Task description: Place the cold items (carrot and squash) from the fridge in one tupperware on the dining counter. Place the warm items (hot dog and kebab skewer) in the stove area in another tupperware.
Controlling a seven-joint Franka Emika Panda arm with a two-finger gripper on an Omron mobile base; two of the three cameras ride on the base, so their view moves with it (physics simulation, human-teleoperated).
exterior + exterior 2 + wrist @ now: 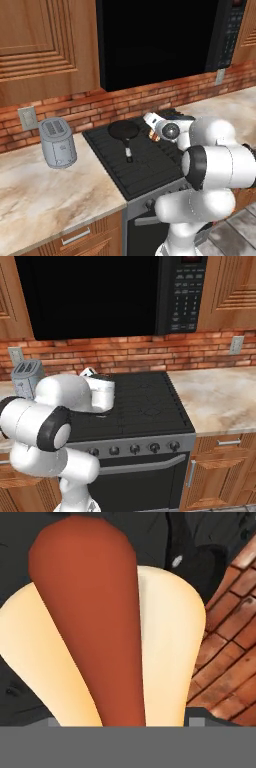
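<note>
Even, flat rendered light; soft shadows, coarse pixelation, no glare.

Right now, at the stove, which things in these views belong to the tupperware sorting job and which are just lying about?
Part of the job:
- hot dog, red sausage in a pale bun, close up in the hand view
- gripper, over the stove near it

Just lying about:
- black pan on the stove
- toaster on the counter
- microwave above

wall: red brick (pixel 210 351) | cabinets: wood (pixel 45 45) | counter: pale marble (pixel 45 195) | stove: black (pixel 145 401)
</note>
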